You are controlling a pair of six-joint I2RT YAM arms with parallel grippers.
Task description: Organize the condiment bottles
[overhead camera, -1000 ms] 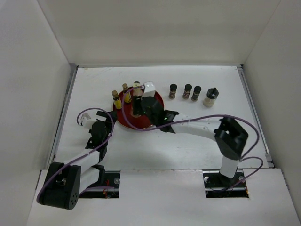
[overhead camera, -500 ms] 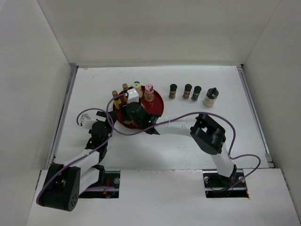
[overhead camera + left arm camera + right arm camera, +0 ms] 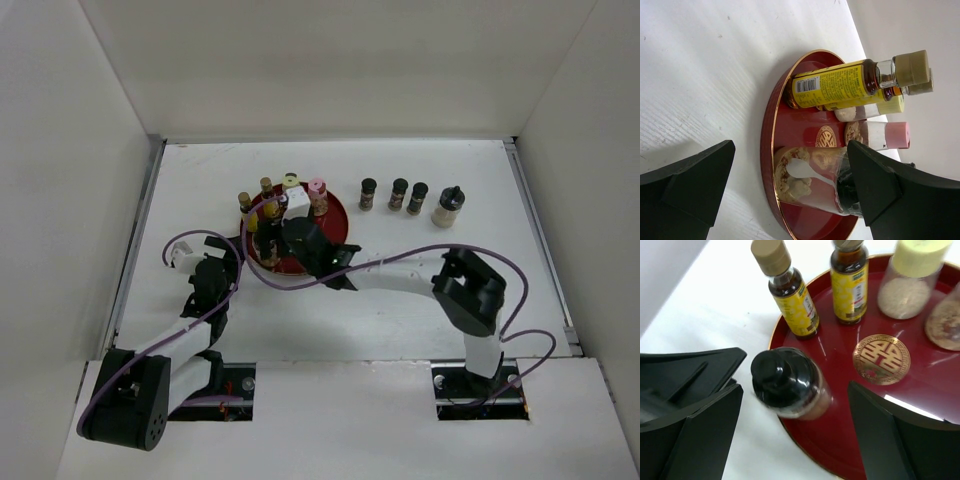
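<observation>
Standing upright just inside the rim of the red tray, at the lower left of the right-wrist frame, a black-capped bottle points its cap up toward that camera. The right tool straddles it with its jaws apart, one on either side and neither visibly pressing the glass. A lift or a retreat would likely have to run along the bottle's upright axis to leave it standing. The left tool, also spread and empty, hangs over the tabletop just outside the tray's rim, so the right arm is clearly the nearer.

Five bottles stand on the tray: the black-capped one, two slim yellow bottles, one yellow-lidded bottle and one pink-lidded bottle. Four more wait in a row off the tray, toward the upper right of the overhead frame: three small dark bottles and one cream bottle with a black top. That makes nine in all.
</observation>
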